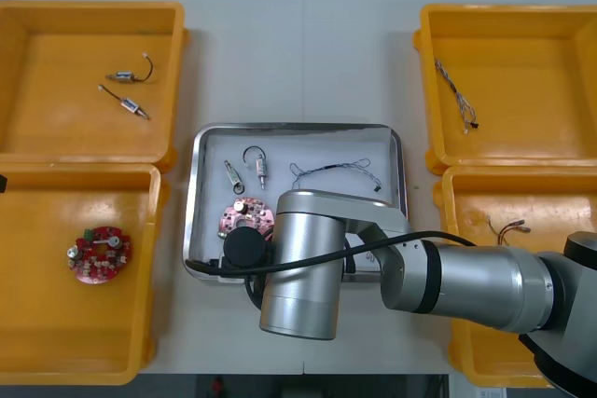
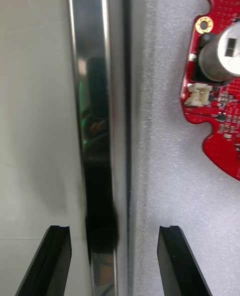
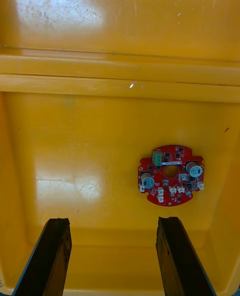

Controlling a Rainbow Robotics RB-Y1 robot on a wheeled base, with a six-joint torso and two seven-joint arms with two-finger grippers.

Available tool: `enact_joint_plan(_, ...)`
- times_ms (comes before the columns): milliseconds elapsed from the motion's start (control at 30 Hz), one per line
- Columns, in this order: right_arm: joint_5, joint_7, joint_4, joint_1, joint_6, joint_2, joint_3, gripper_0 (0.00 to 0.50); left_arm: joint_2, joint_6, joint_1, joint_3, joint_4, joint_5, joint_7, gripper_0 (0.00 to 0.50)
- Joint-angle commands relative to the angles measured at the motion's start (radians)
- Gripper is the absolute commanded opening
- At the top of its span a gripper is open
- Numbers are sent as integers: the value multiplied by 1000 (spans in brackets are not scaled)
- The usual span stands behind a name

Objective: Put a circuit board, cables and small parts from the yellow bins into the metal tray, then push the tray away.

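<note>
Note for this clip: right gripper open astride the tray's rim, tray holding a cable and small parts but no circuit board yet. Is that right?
Not quite. The metal tray already holds a circuit board, as the front view shows. The rest stands: the right gripper is open astride the rim, and a cable and small metal parts lie inside. The left gripper hangs open over a bin.

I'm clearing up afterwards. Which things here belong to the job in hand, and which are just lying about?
In the job: metal tray; loaded circuit board, loaded small metal parts, twisted cable; right gripper, open, astride the tray's rim.
Lying about: spare circuit board in a yellow bin, under the open left gripper; spare small metal parts; red and yellow cable; spare twisted cable.
</note>
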Motion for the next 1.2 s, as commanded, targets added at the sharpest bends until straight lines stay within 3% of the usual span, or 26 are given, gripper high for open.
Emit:
enact_joint_plan(33, 28, 23, -31, -35, 20, 28, 15, 370, 3, 3, 17, 25, -26, 4, -80, 500)
enact_joint_plan(67, 29, 22, -29, -35, 23, 26, 15, 188, 3, 3, 17, 25, -26, 4, -80, 500)
enact_joint_plan(133, 32, 20, -31, -35, 27, 25, 14, 0, 3, 3, 17, 25, -26, 4, -80, 500)
enact_joint_plan(667, 26, 17, -39, -103, 31, -14, 15, 0, 3, 3, 17, 25, -26, 4, -80, 500)
enact_joint_plan(900, 94, 20, -37, -155, 24, -46, 15, 0, 3, 3, 17, 25, -26, 4, -80, 500)
enact_joint_plan(1200, 109, 25, 46, -249, 11, -37, 14, 0, 3, 3, 17, 25, -26, 4, -80, 500)
